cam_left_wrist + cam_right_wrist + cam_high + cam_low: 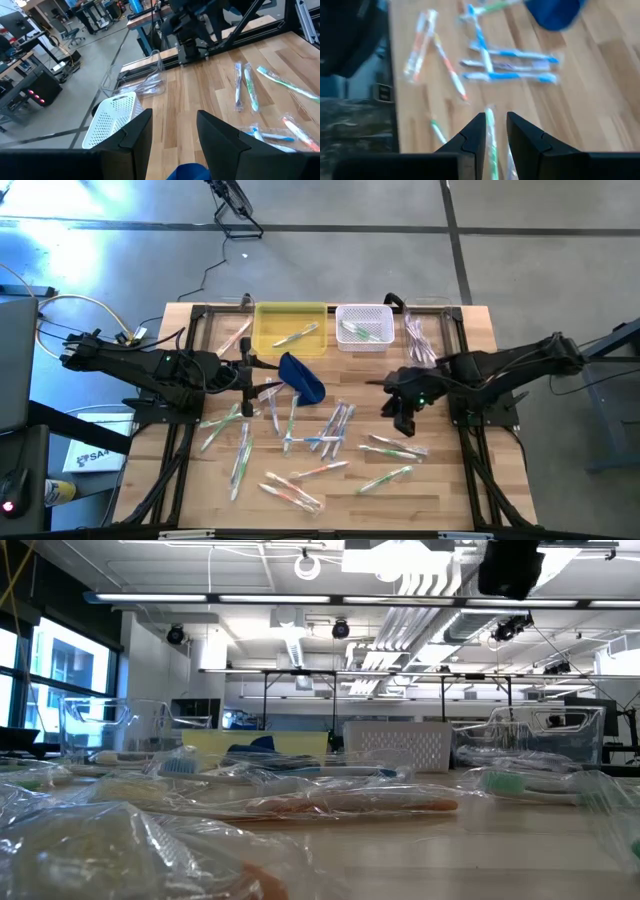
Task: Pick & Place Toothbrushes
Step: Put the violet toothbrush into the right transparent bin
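A few toothbrushes (300, 333) lie already in the yellow tray (266, 340) and white basket (383, 314), most are still scattered on the bench (450, 480), while the left hand (247, 376) is spread and the right hand (404, 415), nearly pressed together, holds nothing.

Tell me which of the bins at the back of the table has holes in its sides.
The white basket, right of the yellow bin; its walls are perforated, while the yellow one's are solid.
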`<state>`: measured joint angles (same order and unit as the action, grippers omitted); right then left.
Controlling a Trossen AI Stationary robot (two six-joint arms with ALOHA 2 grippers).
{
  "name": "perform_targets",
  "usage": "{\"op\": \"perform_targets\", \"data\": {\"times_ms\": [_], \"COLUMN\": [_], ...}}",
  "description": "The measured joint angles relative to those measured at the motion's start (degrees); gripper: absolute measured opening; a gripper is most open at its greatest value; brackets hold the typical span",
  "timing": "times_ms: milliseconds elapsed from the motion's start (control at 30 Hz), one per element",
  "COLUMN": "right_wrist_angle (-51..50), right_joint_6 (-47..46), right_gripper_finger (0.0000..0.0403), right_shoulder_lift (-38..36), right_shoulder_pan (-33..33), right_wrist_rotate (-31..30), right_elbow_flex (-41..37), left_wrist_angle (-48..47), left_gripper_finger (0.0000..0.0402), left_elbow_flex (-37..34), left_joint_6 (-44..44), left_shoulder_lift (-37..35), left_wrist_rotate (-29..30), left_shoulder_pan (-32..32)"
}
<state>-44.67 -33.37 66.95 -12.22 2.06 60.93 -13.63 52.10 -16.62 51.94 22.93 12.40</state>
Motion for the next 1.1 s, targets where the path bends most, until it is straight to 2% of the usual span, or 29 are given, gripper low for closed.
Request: {"op": "perform_targets", "data": {"times_ms": [300,600,1100], "right_wrist_angle": [-2.37,-3.43,-3.73], "right_joint_6": [-6.87,-7.11,-5.79], "right_gripper_finger": [0.007,0.007,0.007], "right_shoulder_lift": [4.24,7.31,7.46], "right_shoulder_pan": [-3.42,-4.55,-4.55], "right_wrist_rotate": [-1.0,-2.16,-1.81], "right_elbow_flex": [0.0,0.0,-0.01], "left_wrist_angle": [0.02,0.0,0.0], "left_gripper_finger": [0.0149,0.0149,0.0149], "left_elbow_flex": [0.0,0.0,0.0], "left_joint_6": [0.0,0.0,0.0], "left_shoulder_lift": [0.02,0.02,0.02], "left_wrist_rotate": [0.01,0.03,0.01], "left_shoulder_pan": [0.0,0.0,0.0]}}
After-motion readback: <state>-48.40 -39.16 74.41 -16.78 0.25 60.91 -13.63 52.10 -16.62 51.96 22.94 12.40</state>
